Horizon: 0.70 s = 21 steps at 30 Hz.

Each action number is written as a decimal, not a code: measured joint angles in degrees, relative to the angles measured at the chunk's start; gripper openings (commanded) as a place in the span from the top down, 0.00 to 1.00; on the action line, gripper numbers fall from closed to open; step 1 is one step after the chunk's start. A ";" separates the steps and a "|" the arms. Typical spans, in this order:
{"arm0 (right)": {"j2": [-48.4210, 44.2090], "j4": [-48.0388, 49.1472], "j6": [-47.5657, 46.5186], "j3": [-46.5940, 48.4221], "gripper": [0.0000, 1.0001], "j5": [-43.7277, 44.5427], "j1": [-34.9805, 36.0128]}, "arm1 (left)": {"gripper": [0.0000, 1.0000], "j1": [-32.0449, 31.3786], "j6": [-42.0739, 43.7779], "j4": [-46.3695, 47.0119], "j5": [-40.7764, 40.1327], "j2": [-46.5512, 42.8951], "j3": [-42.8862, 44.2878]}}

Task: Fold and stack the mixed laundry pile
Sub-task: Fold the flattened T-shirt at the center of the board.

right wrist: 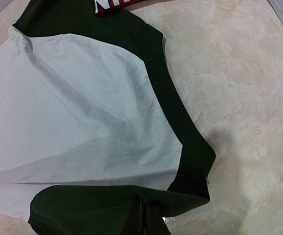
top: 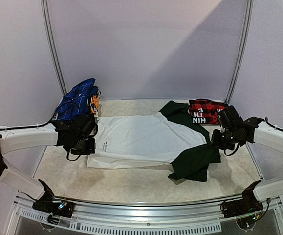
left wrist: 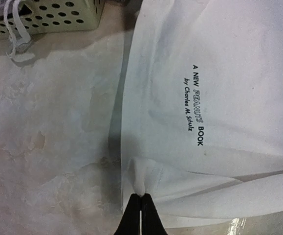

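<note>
1 white T-shirt flat on surface centre, left pincer pinching its white edge, right pincer pinching its dark green sleeve, plaid shirt far right corner, blue checked cloth far left corner

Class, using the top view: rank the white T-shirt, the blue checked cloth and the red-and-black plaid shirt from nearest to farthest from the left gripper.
1. white T-shirt: its left edge is pinched in the left gripper.
2. blue checked cloth: just behind that gripper, at the far left.
3. red-and-black plaid shirt: far right, beyond the T-shirt.
</note>
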 measured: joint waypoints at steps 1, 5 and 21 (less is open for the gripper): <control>1.05 0.39 -0.55 0.48 0.95 -0.35 -0.57 | 1.00 0.31 0.37 0.22 -0.13 1.11 0.02; 5.31 1.73 -2.40 2.64 0.94 -1.81 -2.51 | 1.00 1.49 1.05 0.52 -0.42 3.45 0.11; 18.99 4.09 -5.99 7.43 0.90 -3.85 -4.96 | 0.85 3.52 2.49 2.62 -0.98 9.77 2.62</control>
